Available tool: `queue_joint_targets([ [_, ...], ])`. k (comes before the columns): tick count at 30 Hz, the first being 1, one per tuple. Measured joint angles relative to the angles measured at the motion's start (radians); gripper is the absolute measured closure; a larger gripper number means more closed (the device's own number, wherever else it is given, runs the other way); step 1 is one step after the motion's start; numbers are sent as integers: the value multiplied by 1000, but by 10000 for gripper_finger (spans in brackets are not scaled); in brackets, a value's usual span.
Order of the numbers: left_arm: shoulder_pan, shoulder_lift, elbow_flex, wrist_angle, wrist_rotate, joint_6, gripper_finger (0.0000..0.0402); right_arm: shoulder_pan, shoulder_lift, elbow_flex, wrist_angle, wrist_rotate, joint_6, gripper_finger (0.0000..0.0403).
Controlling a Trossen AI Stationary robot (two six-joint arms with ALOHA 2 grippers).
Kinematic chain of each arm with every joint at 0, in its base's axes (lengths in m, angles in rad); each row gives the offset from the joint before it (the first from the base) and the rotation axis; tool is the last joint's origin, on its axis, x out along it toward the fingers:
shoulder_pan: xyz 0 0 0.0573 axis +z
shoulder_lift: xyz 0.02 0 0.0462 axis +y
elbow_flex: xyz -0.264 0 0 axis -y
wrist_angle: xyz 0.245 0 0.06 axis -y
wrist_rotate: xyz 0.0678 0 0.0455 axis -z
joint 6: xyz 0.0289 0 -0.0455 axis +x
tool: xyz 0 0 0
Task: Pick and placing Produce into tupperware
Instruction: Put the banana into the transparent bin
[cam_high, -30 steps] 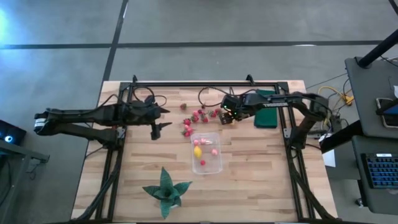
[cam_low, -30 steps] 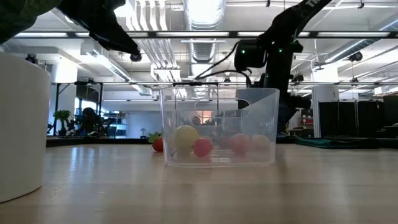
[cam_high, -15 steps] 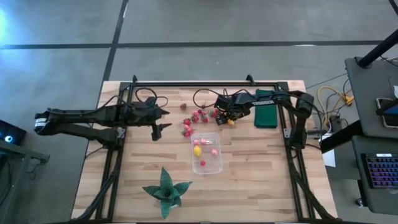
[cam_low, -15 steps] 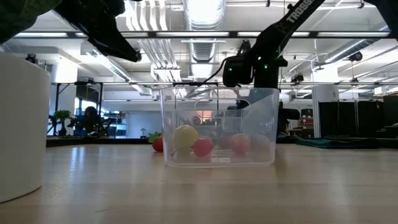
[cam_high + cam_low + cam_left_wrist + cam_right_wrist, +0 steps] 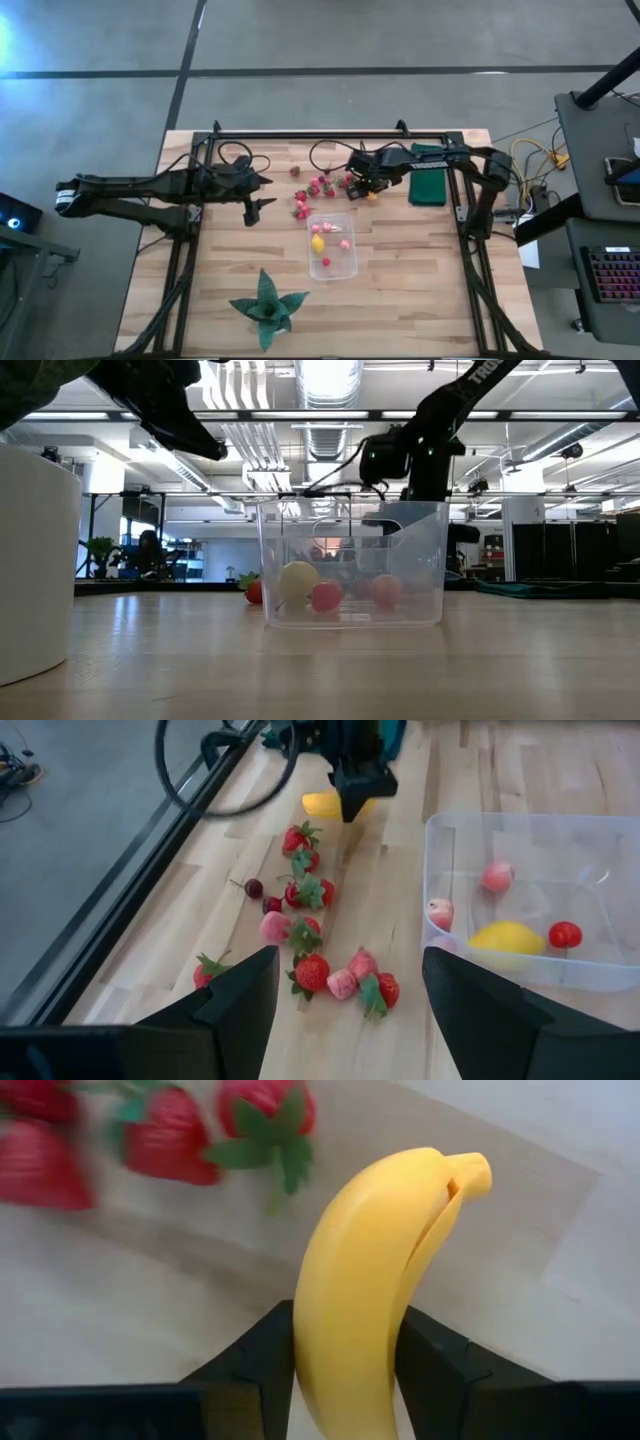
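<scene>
The clear tupperware point(image 5: 332, 244) stands at mid table and holds the yellow lemon point(image 5: 510, 936) and a few red and pink strawberries point(image 5: 497, 876). Several more strawberries point(image 5: 313, 190) lie on the wood on its far side. The small banana point(image 5: 375, 1310) lies at the right end of that cluster. My right gripper point(image 5: 364, 186) stands over the banana, shut on it. My left gripper point(image 5: 262, 192) hovers open, left of the strawberries, and touches nothing. My right gripper pinches the banana between its two fingers point(image 5: 262, 1370), one on each long side of the near half point(image 5: 345, 1370). It comes from above, pointing down, with the banana running lengthwise between the fingers and its stem end point(image 5: 465, 1172) sticking out ahead. Whether it is clear of the table, I cannot tell.
A dark green flat rectangle point(image 5: 428, 187) lies right of my right gripper. A green spiky plant point(image 5: 266, 305) stands near the table's near edge. A black frame point(image 5: 330, 135) with cables borders the far side. Bare wood lies right of and in front of the tupperware.
My right gripper has moved a little toward the table's left, over the banana beside the strawberries. My left arm has kept still.
</scene>
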Motion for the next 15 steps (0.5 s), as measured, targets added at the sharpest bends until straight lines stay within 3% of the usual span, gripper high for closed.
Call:
queue_joint_targets([
  [8, 0, 0, -29, 0, 0, 0, 169, 122, -222, 0, 19, -14, 45, 237],
  [15, 0, 0, -68, 6, 0, 0, 169, 314, -333, 2, 194, -55, 174, 241],
])
